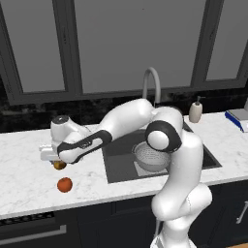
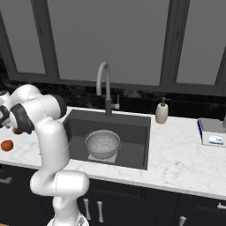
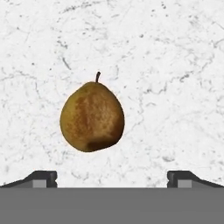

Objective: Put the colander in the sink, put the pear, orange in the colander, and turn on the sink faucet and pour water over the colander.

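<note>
Your claw (image 3: 112,178) hangs wide open over the pear (image 3: 92,117) on the worktop (image 3: 175,65), left of the sink (image 1: 116,167).

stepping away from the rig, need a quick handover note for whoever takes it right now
Gripper: open, holding nothing, hanging over the pear, its fingers wide to either side of it.
Pear: lying on the marble counter left of the sink, under the hand.
Orange: on the same counter, nearer the front edge than the pear.
Colander: upright in the sink basin, with no fruit in it.
Sink faucet: behind the basin, no water seen running.
Done: colander placed in the sink.
Left: grasp the pear and put it in the colander, then the orange, then turn on the faucet and wet the colander.
</note>
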Available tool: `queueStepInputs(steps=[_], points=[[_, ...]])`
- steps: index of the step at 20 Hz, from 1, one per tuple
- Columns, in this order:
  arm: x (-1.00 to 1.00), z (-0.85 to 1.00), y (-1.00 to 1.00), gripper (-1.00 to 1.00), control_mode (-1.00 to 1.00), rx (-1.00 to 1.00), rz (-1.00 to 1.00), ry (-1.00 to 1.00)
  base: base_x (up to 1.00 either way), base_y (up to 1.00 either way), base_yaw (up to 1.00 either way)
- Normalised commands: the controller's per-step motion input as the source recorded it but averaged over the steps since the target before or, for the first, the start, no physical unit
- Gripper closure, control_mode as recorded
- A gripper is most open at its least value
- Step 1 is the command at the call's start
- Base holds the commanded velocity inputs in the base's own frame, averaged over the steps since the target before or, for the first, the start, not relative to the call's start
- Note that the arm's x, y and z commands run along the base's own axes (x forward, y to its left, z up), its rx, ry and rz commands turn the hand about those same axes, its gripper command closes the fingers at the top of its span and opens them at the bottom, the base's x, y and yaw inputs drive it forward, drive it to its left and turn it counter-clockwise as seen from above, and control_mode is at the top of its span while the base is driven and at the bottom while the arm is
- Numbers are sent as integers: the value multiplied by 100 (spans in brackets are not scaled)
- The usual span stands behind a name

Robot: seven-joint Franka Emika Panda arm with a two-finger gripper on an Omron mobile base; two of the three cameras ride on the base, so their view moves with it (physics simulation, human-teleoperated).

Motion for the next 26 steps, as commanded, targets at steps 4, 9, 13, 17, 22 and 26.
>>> queueStepInputs(steps=[4, 9, 13, 17, 22, 26], points=[[15, -30, 2, -100, -100, 0, 0, -3, 0, 0, 0], [16, -15, 15, -100, -100, 0, 0, -7, 0, 0, 0], [14, -12, 23, -100, -100, 0, 0, -7, 0, 0, 0], [13, -24, 2, -100, -100, 0, 0, -3, 0, 0, 0], [7, -43, 0, -100, -100, 0, 0, -1, 0, 0, 0], [21, -43, 0, -100, -100, 0, 0, -3, 0, 0, 0]])
